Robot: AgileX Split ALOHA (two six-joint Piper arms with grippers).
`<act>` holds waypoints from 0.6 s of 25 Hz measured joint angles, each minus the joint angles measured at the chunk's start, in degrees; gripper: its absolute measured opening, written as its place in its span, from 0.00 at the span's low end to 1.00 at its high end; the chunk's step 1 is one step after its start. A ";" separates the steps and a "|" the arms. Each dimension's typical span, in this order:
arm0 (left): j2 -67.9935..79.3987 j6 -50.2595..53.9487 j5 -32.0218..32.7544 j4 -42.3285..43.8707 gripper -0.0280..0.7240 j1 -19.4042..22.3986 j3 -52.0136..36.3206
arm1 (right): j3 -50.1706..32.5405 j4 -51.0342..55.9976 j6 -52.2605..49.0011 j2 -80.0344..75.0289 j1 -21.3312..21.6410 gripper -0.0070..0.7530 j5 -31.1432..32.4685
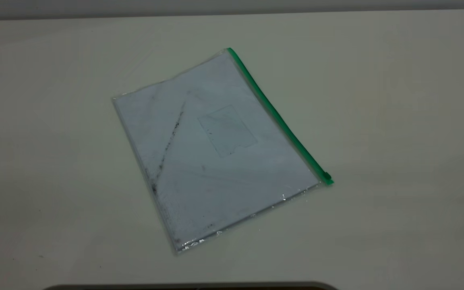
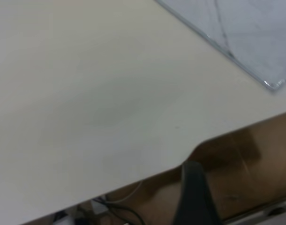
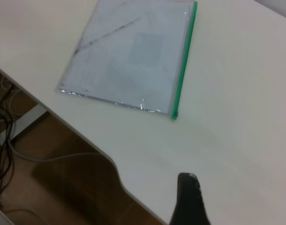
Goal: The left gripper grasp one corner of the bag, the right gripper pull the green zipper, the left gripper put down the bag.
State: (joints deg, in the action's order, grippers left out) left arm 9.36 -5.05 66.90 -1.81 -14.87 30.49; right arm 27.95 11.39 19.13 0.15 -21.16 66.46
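Observation:
The bag (image 1: 216, 149) lies flat on the pale table, a clear pouch over white paper with a dark diagonal smudge and a small pocket. The green zipper (image 1: 276, 114) runs along its right long edge, and the slider tab (image 1: 327, 176) sits at the near end. Neither gripper shows in the exterior view. In the right wrist view the bag (image 3: 129, 56) and green zipper (image 3: 184, 61) lie well ahead of my right gripper (image 3: 190, 199), seen only as one black tip over the table. My left gripper (image 2: 193, 187) hangs off the table edge, far from the bag's corner (image 2: 269, 82).
The table's near edge (image 3: 116, 171) has a curved cutout, with brown floor and cables (image 3: 4, 136) below it. A dark rounded edge (image 1: 191, 286) shows at the bottom of the exterior view. Bare tabletop (image 1: 397, 121) surrounds the bag on all sides.

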 joint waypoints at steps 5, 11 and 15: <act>-1.15 -0.22 -0.22 -0.28 0.82 0.00 -0.49 | -0.18 -0.07 -0.18 0.74 0.00 0.78 -0.32; -1.15 -0.41 -1.58 -0.23 0.82 0.00 -2.55 | -0.18 -0.17 -0.29 0.76 0.00 0.78 -0.46; -1.15 -0.46 -1.74 -0.23 0.82 0.00 -2.61 | -0.18 -0.17 -0.29 0.76 0.00 0.78 -0.56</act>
State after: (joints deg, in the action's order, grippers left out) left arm 8.21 -5.51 65.15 -2.03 -14.87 27.88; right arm 27.76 11.21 18.84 0.91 -21.16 65.90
